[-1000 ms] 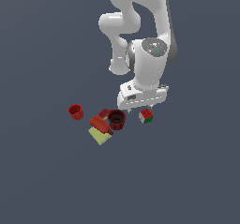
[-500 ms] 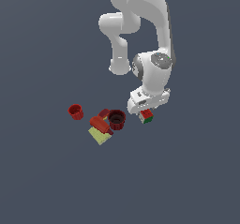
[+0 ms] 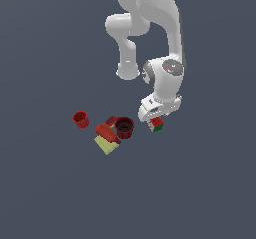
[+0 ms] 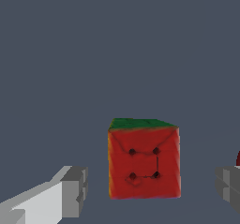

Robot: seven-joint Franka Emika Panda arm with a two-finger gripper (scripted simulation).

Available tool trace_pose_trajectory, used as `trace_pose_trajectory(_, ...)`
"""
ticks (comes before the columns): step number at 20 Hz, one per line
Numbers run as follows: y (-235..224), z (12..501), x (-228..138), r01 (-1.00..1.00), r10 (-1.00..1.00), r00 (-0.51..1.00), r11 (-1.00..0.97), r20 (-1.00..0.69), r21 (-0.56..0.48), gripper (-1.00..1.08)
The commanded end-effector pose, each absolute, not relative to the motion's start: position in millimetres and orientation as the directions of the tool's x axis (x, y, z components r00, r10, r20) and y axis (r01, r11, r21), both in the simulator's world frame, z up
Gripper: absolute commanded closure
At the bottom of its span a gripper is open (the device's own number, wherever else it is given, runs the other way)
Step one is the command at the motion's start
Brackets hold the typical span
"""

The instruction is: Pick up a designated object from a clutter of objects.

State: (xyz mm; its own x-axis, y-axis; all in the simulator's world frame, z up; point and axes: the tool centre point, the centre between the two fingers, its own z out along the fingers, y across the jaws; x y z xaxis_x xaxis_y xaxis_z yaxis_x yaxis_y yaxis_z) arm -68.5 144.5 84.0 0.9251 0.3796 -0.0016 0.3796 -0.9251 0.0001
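The designated object, a small cube (image 3: 157, 125) with red, green and white faces, rests on the grey floor at the exterior view's right end of the clutter. In the wrist view the cube (image 4: 144, 161) shows a red face and a green face. My gripper (image 3: 155, 119) hangs low right over the cube; its body hides the fingers in the exterior view. In the wrist view my gripper (image 4: 152, 190) is open, with one finger (image 4: 70, 192) on each side of the cube, apart from it.
To the exterior view's left of the cube lie a dark-red ribbed cup (image 3: 124, 127), red blocks (image 3: 106, 131), a pale yellow flat piece (image 3: 105, 144) and a second red cup (image 3: 80, 118). The arm's white links (image 3: 165, 78) rise above the cube.
The arm has lowered and shifted toward the cube, bringing the gripper down over the cube. The objects have not moved.
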Motion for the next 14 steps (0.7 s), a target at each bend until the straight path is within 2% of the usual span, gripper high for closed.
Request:
trace_pose_trajectory(1,144.3,83.0,-68.4,0.379,0.379,0.925,-0.925,-0.001,0.000,-0.92)
trace_pose_trajectory(14,144.6,37.2,-69.7,0.381,0.381,0.925,-0.925,0.000,0.000,-0.92)
